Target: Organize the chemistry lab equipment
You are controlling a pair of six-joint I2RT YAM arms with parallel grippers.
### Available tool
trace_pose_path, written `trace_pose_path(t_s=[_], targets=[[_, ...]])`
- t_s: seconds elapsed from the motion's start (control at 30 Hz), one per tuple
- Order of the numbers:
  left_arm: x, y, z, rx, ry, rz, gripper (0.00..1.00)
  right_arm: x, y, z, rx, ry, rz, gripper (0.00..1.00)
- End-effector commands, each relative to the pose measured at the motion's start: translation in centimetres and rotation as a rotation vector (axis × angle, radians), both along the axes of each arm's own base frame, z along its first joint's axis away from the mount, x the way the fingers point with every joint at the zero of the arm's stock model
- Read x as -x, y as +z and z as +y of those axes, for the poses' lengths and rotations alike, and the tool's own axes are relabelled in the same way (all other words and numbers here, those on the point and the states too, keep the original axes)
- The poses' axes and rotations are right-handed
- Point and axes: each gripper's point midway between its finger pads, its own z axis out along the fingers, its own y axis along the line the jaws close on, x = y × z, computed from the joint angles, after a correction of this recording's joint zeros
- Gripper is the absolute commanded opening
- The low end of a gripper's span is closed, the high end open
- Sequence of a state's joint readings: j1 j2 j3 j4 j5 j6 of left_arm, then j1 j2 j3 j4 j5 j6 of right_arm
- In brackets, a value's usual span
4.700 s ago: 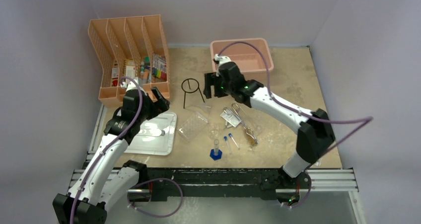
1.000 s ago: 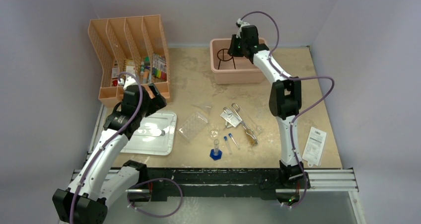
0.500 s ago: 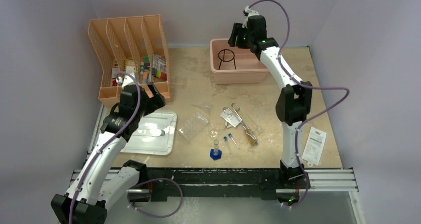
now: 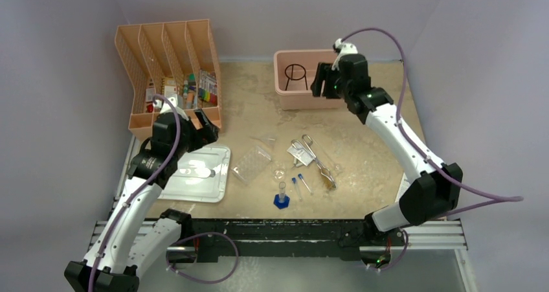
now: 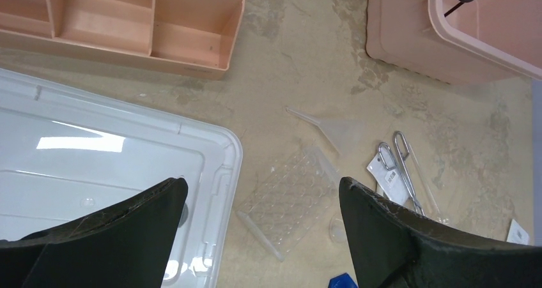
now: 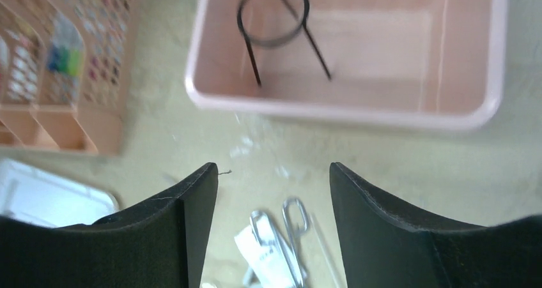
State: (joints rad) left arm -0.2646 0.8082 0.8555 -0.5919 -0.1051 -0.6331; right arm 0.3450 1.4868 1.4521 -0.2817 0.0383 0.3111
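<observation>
The black wire ring tripod [image 4: 296,72] [image 6: 275,20] stands inside the pink bin [image 4: 304,100] [image 6: 345,112]. My right gripper [image 4: 318,85] [image 6: 273,166] hovers open and empty over the bin's near right side. On the tabletop lie the metal tongs [image 4: 311,151] [image 5: 399,170], the test-tube brush [image 4: 327,177], two blue-capped vials [image 4: 301,183], the blue-based cylinder [image 4: 281,198], the clear plastic tray [image 4: 251,164] [image 5: 287,198] and the tiny glass dish [image 4: 279,173]. My left gripper [image 4: 201,127] [image 5: 263,184] is open and empty, above the white lid's back right part.
A flat white lid [image 4: 194,172] [image 5: 96,166] lies at the near left. A peach desk organizer [image 4: 171,72] holding small items stands at the back left. A clear funnel [image 5: 339,131] rests between the bin and the tray.
My right gripper opened and let go of the tripod, which now stands in the bin. That arm swung back toward the right and nearer. The left arm barely shifted.
</observation>
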Motion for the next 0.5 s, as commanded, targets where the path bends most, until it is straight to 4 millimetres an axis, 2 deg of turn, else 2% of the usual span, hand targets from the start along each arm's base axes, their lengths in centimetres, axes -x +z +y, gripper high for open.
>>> trace_pose_path(t_s=[0.0,0.1,0.2,0.33,0.47], targets=[[-0.9,2.2,-1.2,0.027,-0.061,-0.075,0.9,4.3,-6.9,-0.5,0.156,-0.009,0.177,0.67],[-1.2,1.8,-1.6,0.041,-0.071,-0.07,0.9,6.8,-11.7,-0.9,0.187,-0.005,0.299,0.67],[-1.6,1.6,-2.1,0.056,-0.082,-0.062,0.9,8.8,-15.4,-1.1,0.194,0.007,0.387,0.64],[-1.9,1.3,-2.5,0.064,-0.092,-0.05,0.89,10.5,-17.0,0.5,0.154,0.084,0.422,0.61],[-2.1,1.1,-2.5,0.065,-0.09,-0.044,0.87,11.4,-17.0,1.6,0.123,0.144,0.417,0.61]])
